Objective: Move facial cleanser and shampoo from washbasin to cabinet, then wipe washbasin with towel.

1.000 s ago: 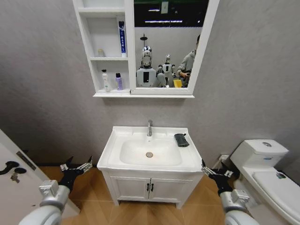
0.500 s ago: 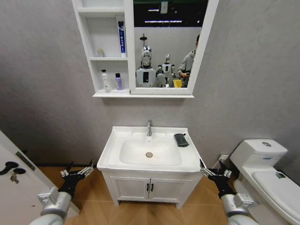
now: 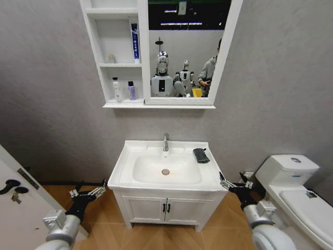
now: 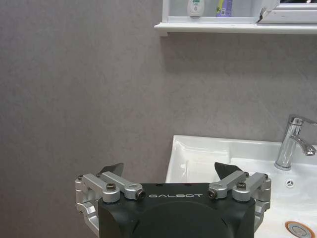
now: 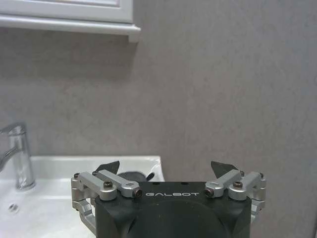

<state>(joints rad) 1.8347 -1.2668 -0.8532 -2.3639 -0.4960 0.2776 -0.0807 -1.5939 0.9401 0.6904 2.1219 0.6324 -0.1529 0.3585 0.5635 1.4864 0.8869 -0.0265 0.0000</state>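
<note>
The white washbasin [image 3: 126, 165] stands ahead with a chrome tap [image 3: 166, 141]. On its right rim lies the dark folded towel [image 3: 201, 155], partly hidden behind my right gripper in the right wrist view [image 5: 132, 174]. On the lowest open shelf of the cabinet [image 3: 120, 103] stand a white bottle [image 3: 117, 89] and a purple bottle [image 3: 131, 90]; which is the facial cleanser and which the shampoo I cannot tell. My left gripper [image 3: 88, 191] hangs open, low beside the basin's left front corner. My right gripper [image 3: 232, 184] is open by the right front corner.
A white toilet [image 3: 291, 179] sits close on the right. A door with a dark handle [image 3: 13, 186] is at the left. The two-door vanity cupboard [image 3: 165, 208] is under the basin. A blue tube [image 3: 135, 41] stands on an upper shelf.
The left gripper has dropped a little lower and shifted right. The right gripper has risen slightly and moved in toward the basin's right front corner.
</note>
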